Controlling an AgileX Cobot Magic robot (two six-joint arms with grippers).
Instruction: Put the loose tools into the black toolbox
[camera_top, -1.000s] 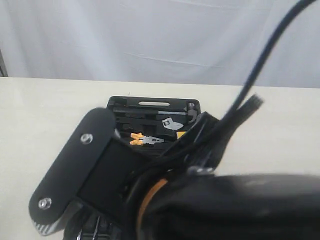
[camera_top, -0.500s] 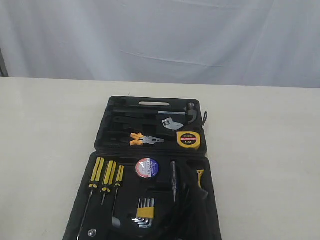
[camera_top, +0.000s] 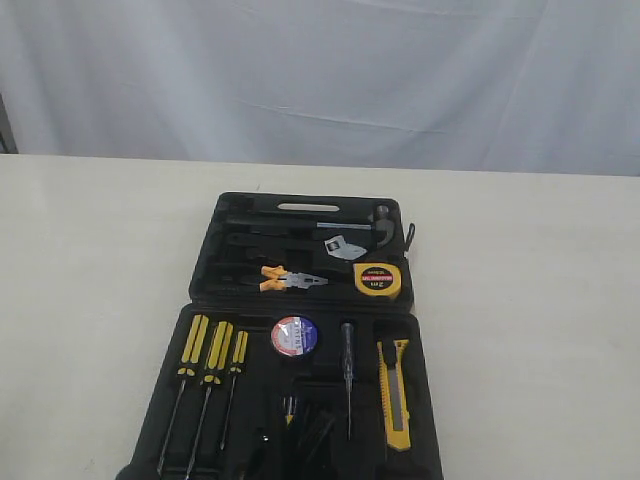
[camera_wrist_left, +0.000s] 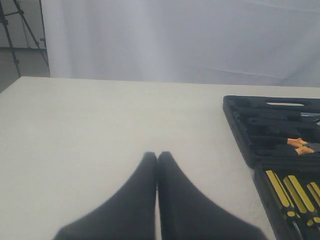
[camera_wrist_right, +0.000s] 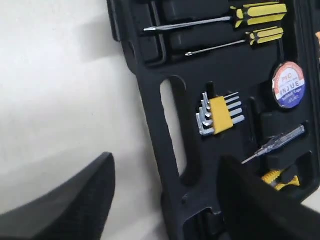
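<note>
Black toolbox (camera_top: 205, 250) lies open flat on the table (camera_top: 80, 250), with the loose tools seated in moulded recesses, which I'd say stop them shifting: one orange-handled pliers (camera_top: 290, 279) and one tape measure (camera_top: 377, 280) in the far half, one tape roll (camera_top: 295, 335) and one utility knife (camera_top: 394, 390) in the near half beside three screwdrivers (camera_top: 210, 345). Left gripper (camera_wrist_left: 157, 156) pressed together, empty, over bare table; right gripper (camera_wrist_right: 166, 160) spread apart, empty, above the toolbox — looks done.

Pliers (camera_top: 290, 279), tape measure (camera_top: 377, 280), tape roll (camera_top: 295, 335), knife (camera_top: 394, 392) lie inside toolbox (camera_top: 207, 262).
</note>
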